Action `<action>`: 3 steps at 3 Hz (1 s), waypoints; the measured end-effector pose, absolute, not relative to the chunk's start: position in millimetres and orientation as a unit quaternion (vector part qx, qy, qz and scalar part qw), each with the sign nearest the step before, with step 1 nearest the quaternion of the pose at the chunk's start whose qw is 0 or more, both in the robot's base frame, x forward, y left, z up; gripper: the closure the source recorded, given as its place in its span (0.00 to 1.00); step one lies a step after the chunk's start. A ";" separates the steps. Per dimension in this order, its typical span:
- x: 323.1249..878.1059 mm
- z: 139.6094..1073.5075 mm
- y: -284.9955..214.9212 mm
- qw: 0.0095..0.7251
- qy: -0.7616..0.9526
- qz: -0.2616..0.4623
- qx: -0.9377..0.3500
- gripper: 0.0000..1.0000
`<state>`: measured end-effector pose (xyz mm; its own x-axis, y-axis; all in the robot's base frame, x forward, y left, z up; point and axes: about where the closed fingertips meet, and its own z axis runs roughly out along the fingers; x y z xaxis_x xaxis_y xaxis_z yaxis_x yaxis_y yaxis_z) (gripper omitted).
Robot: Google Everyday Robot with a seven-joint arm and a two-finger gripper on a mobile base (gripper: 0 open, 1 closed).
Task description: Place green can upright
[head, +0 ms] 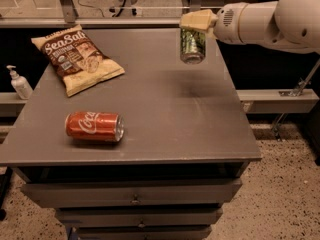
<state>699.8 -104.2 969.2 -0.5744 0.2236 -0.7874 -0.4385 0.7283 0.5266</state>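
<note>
The green can point(192, 46) hangs upright in the air above the far right part of the grey table point(150, 119), silver base down. My gripper point(196, 22) is shut on its top end, holding it well above the surface. The white arm reaches in from the upper right. A dark shadow of the can lies on the table below it.
A red Coca-Cola can point(94, 126) lies on its side at the front left. A brown snack bag point(76, 58) lies flat at the back left. A white pump bottle point(19, 82) stands beyond the table's left edge. Drawers point(135, 196) sit under the tabletop.
</note>
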 end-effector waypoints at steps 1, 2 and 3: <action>699.3 971.5 -100.6 0.470 0.793 0.378 -0.084 1.00; 705.6 953.2 -144.9 0.505 0.740 0.441 -0.053 1.00; 697.1 908.7 -191.2 0.535 0.697 0.475 -0.039 1.00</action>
<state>697.1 -191.2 908.7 -0.4236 0.4544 -0.7837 -0.5624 0.5462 0.6207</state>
